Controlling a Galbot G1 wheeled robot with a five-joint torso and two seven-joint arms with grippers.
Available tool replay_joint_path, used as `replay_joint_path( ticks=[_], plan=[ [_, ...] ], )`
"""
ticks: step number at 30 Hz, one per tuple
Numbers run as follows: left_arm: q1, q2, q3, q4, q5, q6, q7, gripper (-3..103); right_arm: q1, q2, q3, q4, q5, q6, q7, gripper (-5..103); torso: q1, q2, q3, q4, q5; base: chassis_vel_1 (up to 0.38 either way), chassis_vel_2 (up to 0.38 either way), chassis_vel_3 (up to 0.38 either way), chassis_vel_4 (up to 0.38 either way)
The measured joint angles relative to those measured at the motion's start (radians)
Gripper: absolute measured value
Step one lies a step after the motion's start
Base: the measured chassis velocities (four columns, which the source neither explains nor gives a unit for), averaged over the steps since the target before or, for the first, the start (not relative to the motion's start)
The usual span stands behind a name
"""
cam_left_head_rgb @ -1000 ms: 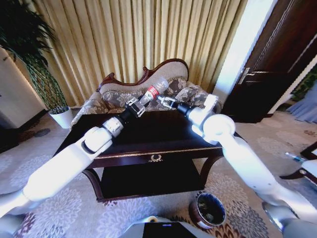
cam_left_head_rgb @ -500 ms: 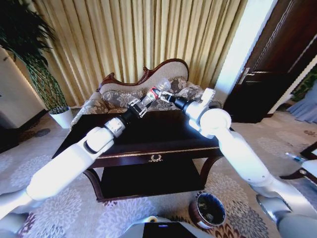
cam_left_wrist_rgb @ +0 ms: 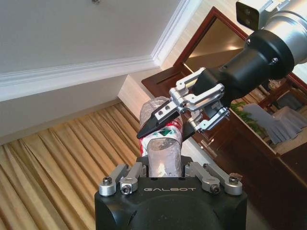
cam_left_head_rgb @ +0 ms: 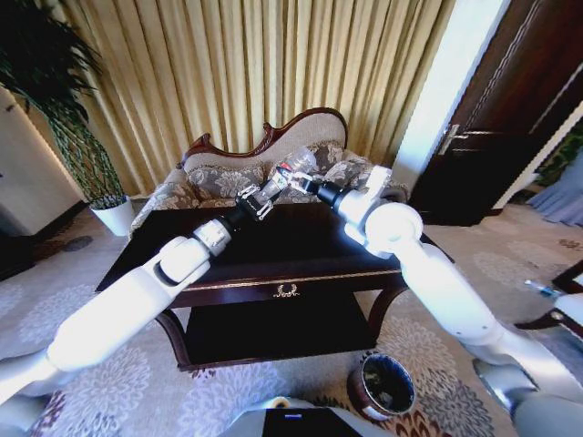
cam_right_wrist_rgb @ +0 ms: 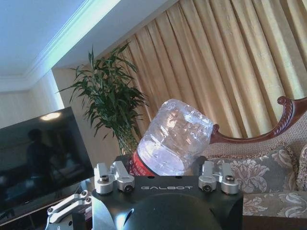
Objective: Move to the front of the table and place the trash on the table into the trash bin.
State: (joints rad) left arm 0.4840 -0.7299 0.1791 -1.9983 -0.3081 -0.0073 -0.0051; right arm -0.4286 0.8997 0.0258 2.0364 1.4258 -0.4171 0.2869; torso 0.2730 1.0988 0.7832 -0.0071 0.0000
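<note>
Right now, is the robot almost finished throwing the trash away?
Not quite. It is already in front of the table. The bottle is up in the air above it, with the left gripper closed on it and the right gripper still closing around it, like a hand-over. The bottle must yet go into the trash bin on the floor.

A: Where does the head view look from?
B: From high above, down and forward across the table [cam_left_head_rgb: 301, 264] to the sofa [cam_left_head_rgb: 219, 177] and curtain, with the bin [cam_left_head_rgb: 383, 387] near its lower edge.
A: And the wrist views?
B: Each sits just behind its own gripper, tilted upward; the left wrist faces ceiling and door, the right wrist faces curtain and plant.
A: What do they share?
B: The bottle [cam_left_head_rgb: 296, 164] [cam_left_wrist_rgb: 163, 148] [cam_right_wrist_rgb: 173, 136], very close in both wrist views, small in the head view. The left wrist view also shows the right gripper [cam_left_wrist_rgb: 184, 112].
</note>
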Motion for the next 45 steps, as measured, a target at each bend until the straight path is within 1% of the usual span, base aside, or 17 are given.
replay_joint_path(
  ticks=[3, 4, 5, 8, 10, 13, 14, 15, 18, 22, 26, 31, 38, 40, 41, 44, 45],
  plan=[
    [0.004, -0.002, 0.001, -0.005, 0.008, 0.010, -0.010, 30, -0.002, -0.001, 0.000, 0.000, 0.001, 0.000, 0.000, 61, 0.000, 0.000, 0.000, 0.0000, -0.0001, 0.000, 0.000, 0.000, 0.000],
    [0.006, -0.002, 0.001, -0.008, 0.011, 0.018, -0.014, 27, -0.004, -0.001, 0.000, 0.000, 0.001, -0.001, 0.000, 57, 0.000, 0.000, 0.000, 0.0001, -0.0001, 0.000, 0.000, 0.000, 0.000],
    [0.008, -0.002, 0.002, -0.010, 0.014, 0.023, -0.018, 32, -0.006, -0.002, 0.002, -0.001, 0.000, -0.001, 0.000, 57, 0.000, 0.000, 0.000, 0.0001, 0.0000, 0.000, 0.000, 0.000, 0.000],
    [0.013, -0.002, 0.004, -0.009, 0.020, 0.029, -0.021, 47, -0.013, -0.002, 0.008, -0.004, -0.001, 0.000, -0.002, 47, 0.000, 0.000, 0.000, 0.0000, -0.0001, 0.000, 0.000, 0.000, 0.000],
    [0.015, -0.002, 0.005, -0.008, 0.022, 0.029, -0.021, 47, -0.015, -0.001, 0.009, -0.005, -0.002, 0.000, -0.003, 44, 0.000, 0.000, 0.000, 0.0000, 0.0001, 0.000, 0.000, 0.000, 0.000],
    [0.020, -0.003, 0.004, -0.007, 0.025, 0.030, -0.021, 64, -0.020, 0.000, 0.011, -0.007, -0.003, 0.000, -0.003, 37, 0.000, 0.000, 0.000, 0.0001, 0.0000, 0.000, 0.000, 0.000, 0.000],
    [0.020, -0.003, 0.004, -0.007, 0.025, 0.030, -0.021, 64, -0.020, 0.000, 0.011, -0.007, -0.003, 0.000, -0.003, 37, 0.000, 0.000, 0.000, 0.0001, 0.0000, 0.000, 0.000, 0.000, 0.000],
    [0.022, -0.004, 0.005, -0.008, 0.026, 0.031, -0.021, 70, -0.022, 0.000, 0.012, -0.007, -0.003, 0.000, -0.004, 34, 0.000, 0.000, 0.000, 0.0001, 0.0000, 0.000, 0.000, 0.000, 0.000],
    [0.026, -0.004, 0.004, -0.009, 0.025, 0.035, -0.022, 75, -0.025, 0.001, 0.018, -0.009, -0.004, -0.001, -0.004, 28, 0.000, 0.000, 0.000, 0.0001, 0.0000, 0.000, 0.000, 0.000, 0.000],
    [0.042, -0.005, -0.014, -0.016, 0.012, 0.046, -0.024, 96, -0.038, -0.001, 0.037, -0.012, -0.008, -0.001, -0.004, 24, 0.000, 0.000, 0.000, 0.0001, 0.0000, 0.000, 0.000, 0.000, 0.000],
    [0.067, -0.001, -0.052, -0.030, -0.022, 0.065, -0.033, 100, -0.063, -0.007, 0.069, -0.013, -0.013, -0.001, -0.001, 24, 0.000, 0.000, 0.000, 0.0001, 0.0000, 0.000, 0.000, 0.000, 0.000],
    [0.120, 0.008, -0.118, -0.046, -0.066, 0.089, -0.044, 100, -0.113, -0.022, 0.120, -0.007, -0.039, 0.000, 0.017, 24, 0.000, 0.000, 0.000, 0.0001, 0.0000, 0.000, 0.000, 0.000, 0.000],
    [0.246, 0.021, -0.272, -0.081, -0.178, 0.152, -0.095, 100, -0.243, -0.071, 0.188, 0.025, -0.250, -0.002, 0.098, 24, 0.000, 0.000, 0.000, 0.0002, -0.0001, 0.000, 0.000, 0.000, 0.000],
    [0.283, 0.024, -0.316, -0.091, -0.208, 0.186, -0.165, 100, -0.312, -0.082, 0.205, 0.043, -0.335, -0.012, 0.140, 24, 0.000, 0.000, 0.000, 0.0000, 0.0001, 0.000, 0.000, 0.000, 0.000],
    [0.283, 0.024, -0.316, -0.091, -0.208, 0.186, -0.165, 100, -0.312, -0.082, 0.205, 0.043, -0.335, -0.012, 0.140, 24, 0.000, 0.000, 0.000, 0.0000, 0.0001, 0.000, 0.000, 0.000, 0.000],
    [0.324, 0.018, -0.361, -0.118, -0.273, 0.288, -0.312, 100, -0.423, -0.102, 0.234, 0.064, -0.488, -0.013, 0.155, 24, 0.000, 0.000, 0.000, 0.0002, -0.0003, 0.000, 0.000, 0.000, 0.000],
    [0.324, 0.018, -0.361, -0.118, -0.273, 0.288, -0.312, 100, -0.423, -0.102, 0.234, 0.064, -0.488, -0.013, 0.155, 24, 0.000, 0.000, 0.000, 0.0002, -0.0003, 0.000, 0.000, 0.000, 0.000]
  ],
)
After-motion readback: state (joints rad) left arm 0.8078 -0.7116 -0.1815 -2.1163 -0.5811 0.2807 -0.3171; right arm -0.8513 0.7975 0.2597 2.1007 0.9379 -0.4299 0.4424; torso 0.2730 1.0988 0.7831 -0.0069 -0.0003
